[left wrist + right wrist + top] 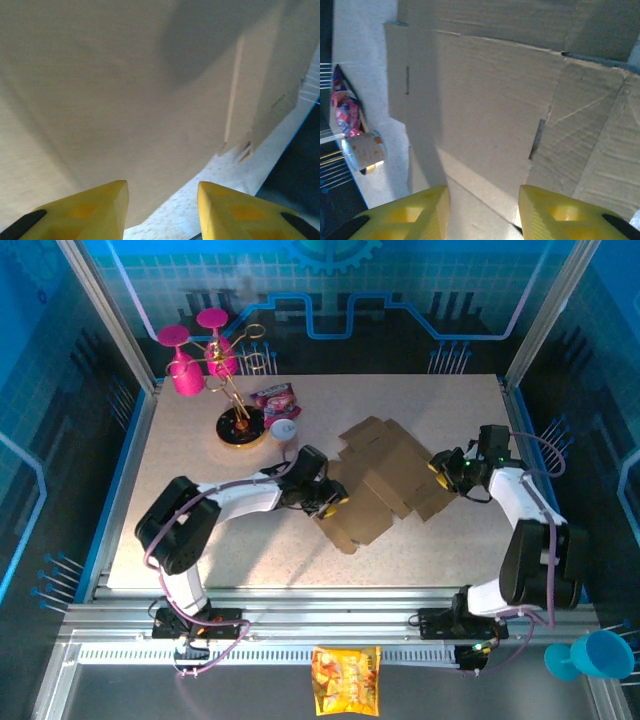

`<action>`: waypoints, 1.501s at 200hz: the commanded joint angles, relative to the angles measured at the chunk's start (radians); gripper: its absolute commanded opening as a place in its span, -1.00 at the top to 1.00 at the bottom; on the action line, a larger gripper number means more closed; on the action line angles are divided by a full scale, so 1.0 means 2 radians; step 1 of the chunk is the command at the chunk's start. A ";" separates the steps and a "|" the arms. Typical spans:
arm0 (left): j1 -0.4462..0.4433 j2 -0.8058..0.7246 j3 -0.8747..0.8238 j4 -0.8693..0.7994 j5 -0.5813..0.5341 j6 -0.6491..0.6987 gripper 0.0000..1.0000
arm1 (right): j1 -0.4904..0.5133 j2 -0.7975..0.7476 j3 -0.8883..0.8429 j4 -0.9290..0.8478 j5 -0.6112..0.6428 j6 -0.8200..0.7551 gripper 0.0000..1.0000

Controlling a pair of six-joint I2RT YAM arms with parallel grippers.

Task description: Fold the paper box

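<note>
Two pincers flanked the paper box (385,480), which lay as a flat die-cut sheet near the middle of the desk (455,405), turned askew so that its corners, not its sides, faced the desk's edges. The left pincer (332,502) sat at the sheet's left, near-side edge, and in its wrist view the left pincer (161,186) had yellow fingers standing apart, with the brown panel (125,90) close ahead and a strip of bare desk showing in the gap; nothing was pinched. The right pincer (441,470) sat at the opposite, right-hand edge; seen from the wrist, the right pincer (482,190) was likewise released, looking down on creased panels and a cut slot of the sheet (485,110). Each arm was thus about equally near, the sheet lying between them, to the right of the left pincer and to the left of the right one. Any fold would probably have to lift an outer flap inward toward the centre. Free desk lay on the near side and to the far right; a pink packet (275,397), a small tub (284,428) and a glass stand (241,426) crowded the far left.
</note>
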 commanded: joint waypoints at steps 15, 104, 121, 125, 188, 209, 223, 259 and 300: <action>0.000 0.041 0.014 -0.022 0.013 0.002 0.29 | 0.015 0.083 0.016 0.002 -0.039 -0.032 0.17; 0.083 0.009 0.013 -0.223 -0.098 0.214 0.48 | 0.147 -0.053 -0.056 -0.038 0.004 0.026 0.08; 0.080 -0.015 0.026 -0.253 -0.133 0.227 0.46 | 0.108 -0.084 -0.038 -0.077 0.027 -0.039 0.00; 0.078 -0.023 0.027 -0.256 -0.137 0.227 0.44 | 0.095 -0.086 -0.033 -0.084 0.028 -0.056 0.00; -0.002 -0.016 0.076 -0.185 -0.037 0.132 0.33 | 0.033 -0.012 -0.005 -0.134 0.010 -0.225 0.01; -0.012 0.019 0.092 -0.164 -0.018 0.117 0.34 | 0.048 0.004 -0.006 -0.130 0.010 -0.230 0.01; -0.012 0.039 0.098 -0.158 -0.008 0.117 0.36 | 0.059 0.016 -0.009 -0.122 0.005 -0.226 0.01; -0.014 0.076 0.097 -0.151 0.001 0.124 0.39 | 0.081 0.055 -0.011 -0.107 0.019 -0.227 0.03; -0.016 0.094 0.087 -0.162 -0.010 0.145 0.40 | 0.081 0.077 -0.009 -0.106 0.020 -0.240 0.04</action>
